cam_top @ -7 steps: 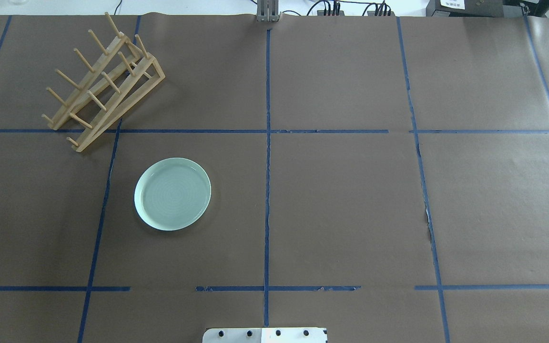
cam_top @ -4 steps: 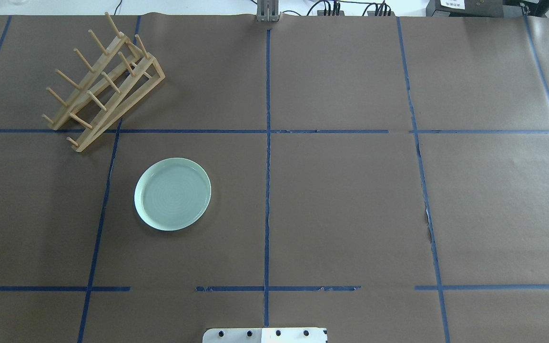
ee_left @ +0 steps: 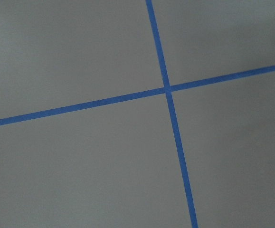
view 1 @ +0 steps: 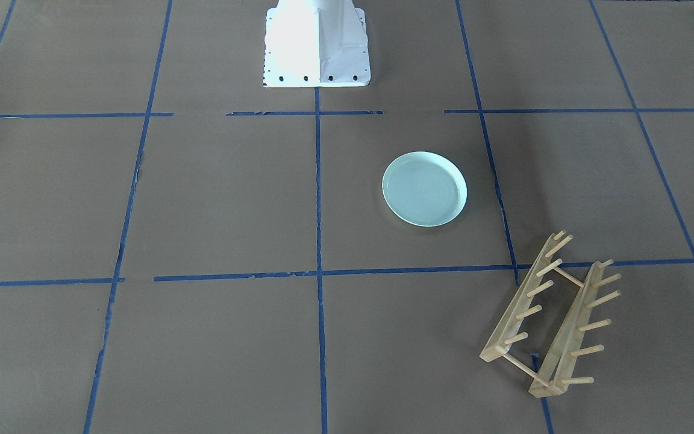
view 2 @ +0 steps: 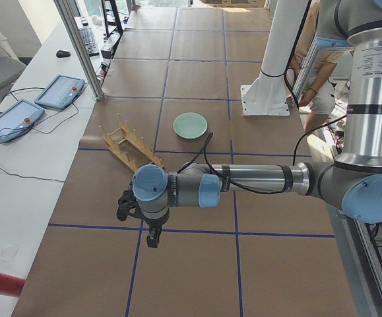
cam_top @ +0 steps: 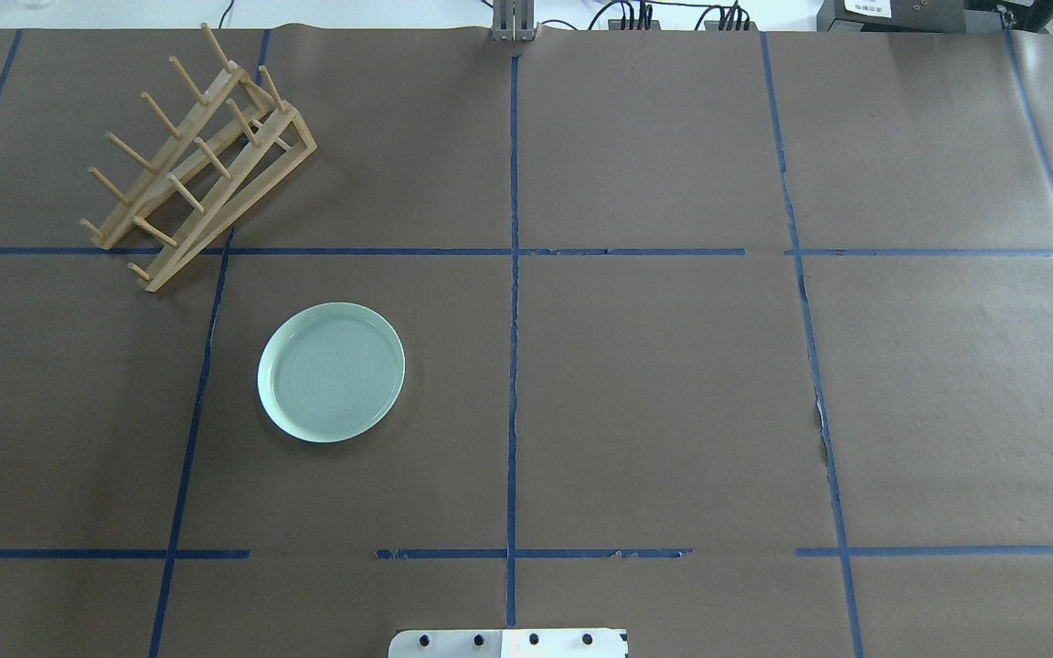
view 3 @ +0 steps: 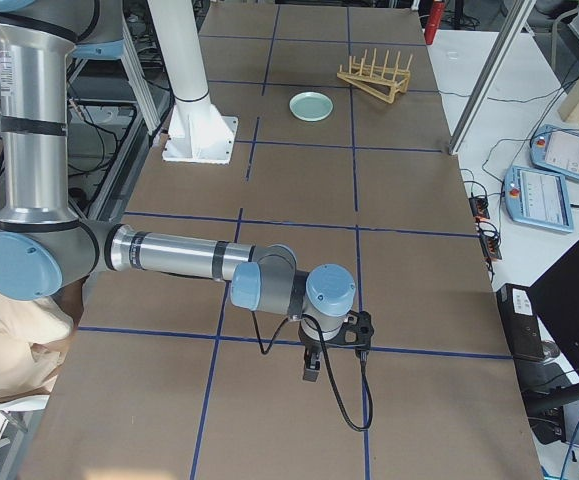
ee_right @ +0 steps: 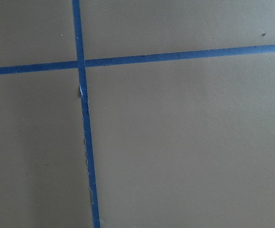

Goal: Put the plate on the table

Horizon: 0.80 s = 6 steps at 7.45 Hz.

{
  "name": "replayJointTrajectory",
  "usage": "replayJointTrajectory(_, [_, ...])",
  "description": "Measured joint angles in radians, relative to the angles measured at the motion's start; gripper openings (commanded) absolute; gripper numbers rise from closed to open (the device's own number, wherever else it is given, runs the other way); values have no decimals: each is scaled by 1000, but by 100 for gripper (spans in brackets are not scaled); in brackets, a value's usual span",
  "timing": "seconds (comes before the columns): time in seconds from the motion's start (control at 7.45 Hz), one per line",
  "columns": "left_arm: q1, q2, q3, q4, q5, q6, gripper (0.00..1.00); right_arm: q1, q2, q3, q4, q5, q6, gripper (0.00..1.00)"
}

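Note:
The pale mint-green plate point(cam_top: 331, 372) lies flat on the brown table point(cam_top: 673, 393), left of the middle tape line; it also shows in the front view point(view 1: 424, 188) and both side views point(view 2: 190, 125) point(view 3: 310, 105). No gripper touches it. My left gripper point(view 2: 152, 239) shows only in the exterior left view, far from the plate at the table's left end; it is open. My right gripper point(view 3: 312, 371) shows only in the exterior right view, at the table's right end; it is open too. Both wrist views show only paper and tape.
A light wooden peg rack point(cam_top: 197, 160) lies at the back left, beyond the plate. The white robot base point(cam_top: 508, 642) stands at the near edge. A person point(view 3: 9, 340) stands beside the robot. Teach pendants point(view 2: 35, 105) lie off the table.

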Motion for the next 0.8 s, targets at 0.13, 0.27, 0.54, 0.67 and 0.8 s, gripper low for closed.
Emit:
replayJointTrajectory(0.13, [0,0,-5,0,4,-13,100,0,0,0,0,0,0,100])
replayJointTrajectory(0.27, [1,-4,-8,-2,8,-17,100,0,0,0,0,0,0,100])
replayJointTrajectory(0.54, [3,-14,-21,-7,5,-17,100,0,0,0,0,0,0,100])
replayJointTrajectory(0.67, [3,-16,-25,-9,5,-18,100,0,0,1,0,0,0,100])
replayJointTrajectory(0.8, [3,-16,-27,-10,4,-18,100,0,0,1,0,0,0,100])
